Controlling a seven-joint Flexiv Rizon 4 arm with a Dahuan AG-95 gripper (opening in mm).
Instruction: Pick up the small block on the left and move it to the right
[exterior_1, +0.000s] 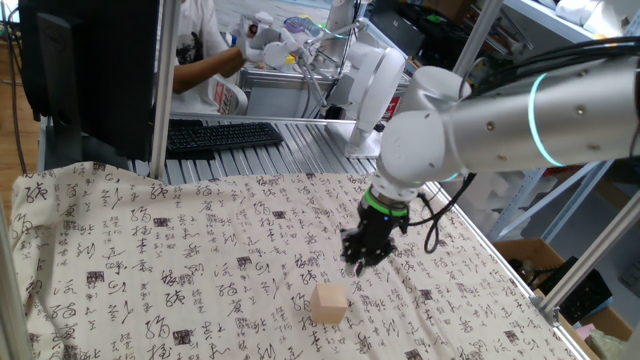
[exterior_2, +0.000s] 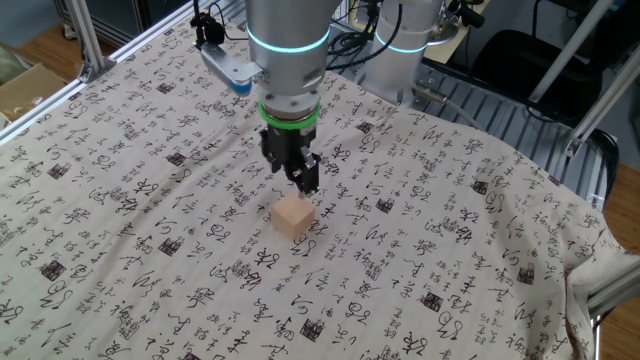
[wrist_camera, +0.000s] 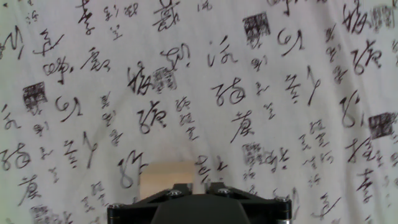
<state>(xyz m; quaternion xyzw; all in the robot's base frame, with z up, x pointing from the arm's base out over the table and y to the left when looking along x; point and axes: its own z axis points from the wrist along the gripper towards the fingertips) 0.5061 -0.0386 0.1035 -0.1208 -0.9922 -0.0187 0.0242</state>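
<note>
Setting: calligraphy-printed cloth (exterior_2: 150, 200) covers the table, with a keyboard (exterior_1: 220, 134) and clutter at the far edge behind it.

Block: the small block (exterior_2: 293, 215) sits free on the cloth, a plain tan cube resting flat, nothing touching it in either fixed view.

Tool: the tool (exterior_2: 305, 178) points straight down just beside the block, on the side toward the arm's base in the other fixed view; its fingers look drawn close together and nothing sits between them, so I read it as clenched and empty.

Step in hand: judging by the layout, this is either the approach before the grasp or the moment after a set-down. I cannot say which, nor whether the block already lies at its right-hand spot.

Next move: if the block is yet to be lifted, the tool needs to spread wider than the cube, shift over until it is centred above it, then drop so the fingers straddle two opposite faces. The cube looks about as wide as the tool, so there is little margin for a skewed descent.

Hard to make out: in the hand view only the block's top edge (wrist_camera: 166, 176) peeks out above the dark tool body, though the fingertips show near the bottom centre. The tips are clear of the cloth in the fixed views. A person's arm (exterior_1: 205, 65) in the background is only partly in shot.
</note>
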